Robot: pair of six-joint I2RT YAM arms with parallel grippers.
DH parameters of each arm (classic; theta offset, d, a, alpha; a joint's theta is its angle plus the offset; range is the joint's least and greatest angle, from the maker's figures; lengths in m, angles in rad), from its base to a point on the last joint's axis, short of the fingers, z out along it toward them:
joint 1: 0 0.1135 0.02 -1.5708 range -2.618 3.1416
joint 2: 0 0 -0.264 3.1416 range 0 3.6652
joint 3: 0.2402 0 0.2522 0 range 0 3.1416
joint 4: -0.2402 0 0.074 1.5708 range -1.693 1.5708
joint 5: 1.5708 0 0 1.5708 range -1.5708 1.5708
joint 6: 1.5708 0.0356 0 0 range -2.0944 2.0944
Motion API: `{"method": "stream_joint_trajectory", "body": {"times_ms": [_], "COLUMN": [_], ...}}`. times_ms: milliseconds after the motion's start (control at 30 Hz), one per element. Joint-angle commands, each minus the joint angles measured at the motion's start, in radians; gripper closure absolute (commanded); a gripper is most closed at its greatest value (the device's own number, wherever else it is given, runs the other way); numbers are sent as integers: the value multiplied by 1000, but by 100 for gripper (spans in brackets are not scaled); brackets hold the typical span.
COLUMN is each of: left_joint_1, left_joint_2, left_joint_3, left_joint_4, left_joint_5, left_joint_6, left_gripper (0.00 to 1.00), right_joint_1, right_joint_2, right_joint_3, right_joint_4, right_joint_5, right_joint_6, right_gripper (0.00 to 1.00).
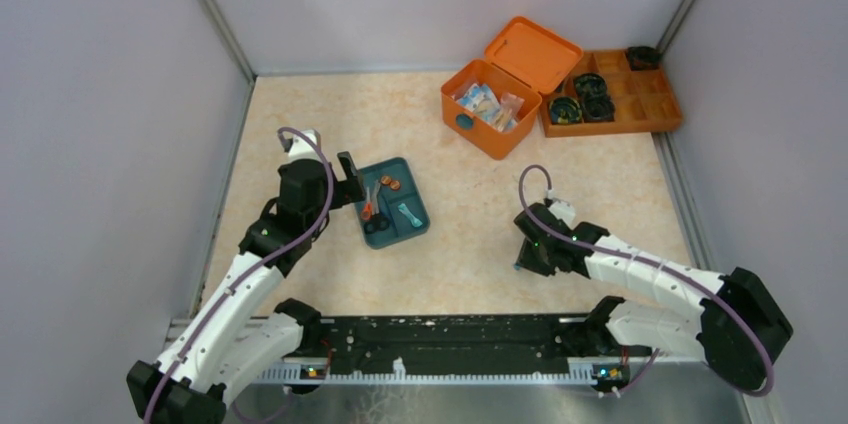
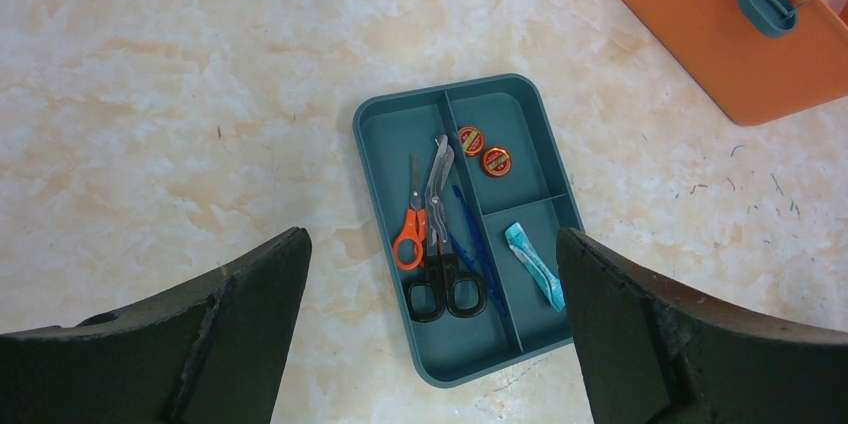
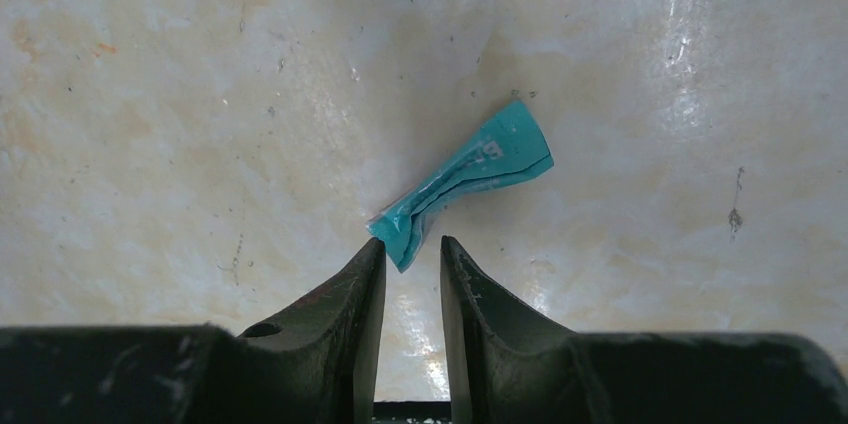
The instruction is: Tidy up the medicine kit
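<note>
The medicine kit (image 1: 488, 114), an orange box with its hinged lid (image 1: 533, 52) open, stands at the back right with packets inside; its corner with the teal latch shows in the left wrist view (image 2: 735, 39). My left gripper (image 1: 350, 179) is wide open and empty, hovering above the teal compartment tray (image 1: 412, 229); it also shows in the left wrist view (image 2: 430, 236). My right gripper (image 1: 525, 259) is low over the table. Its jaws (image 3: 412, 244) stand a narrow gap apart, with the tip of a crumpled teal packet (image 3: 470, 179) between the fingertips, touching only the left one.
The teal tray (image 2: 470, 344) holds orange-handled scissors (image 2: 410, 234), black-handled scissors (image 2: 445, 279), two round orange tins (image 2: 485, 151) and a teal packet (image 2: 535, 264). A flat orange divided tray (image 1: 640, 114) with black items lies right of the kit. Walls close three sides.
</note>
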Motion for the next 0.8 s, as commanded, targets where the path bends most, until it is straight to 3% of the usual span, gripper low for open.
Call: {"method": "stream_joint_trajectory", "body": {"times_ms": [0, 367, 767], "left_joint_1": [3, 3, 3], "left_joint_2": [-6, -4, -2], "left_joint_3": [-10, -9, -8], "left_joint_4": [11, 13, 15], "left_joint_5": [9, 9, 11], "left_joint_6": [-6, -6, -6], "left_gripper": [1, 1, 1], "right_joint_1": [-11, -15, -18], "right_joint_2": [9, 43, 14], "right_joint_3": [2, -21, -29], "right_joint_4": [27, 62, 62], "right_joint_5": [4, -4, 20], "right_joint_6": [-18, -23, -35], "right_gripper": [73, 75, 98]}}
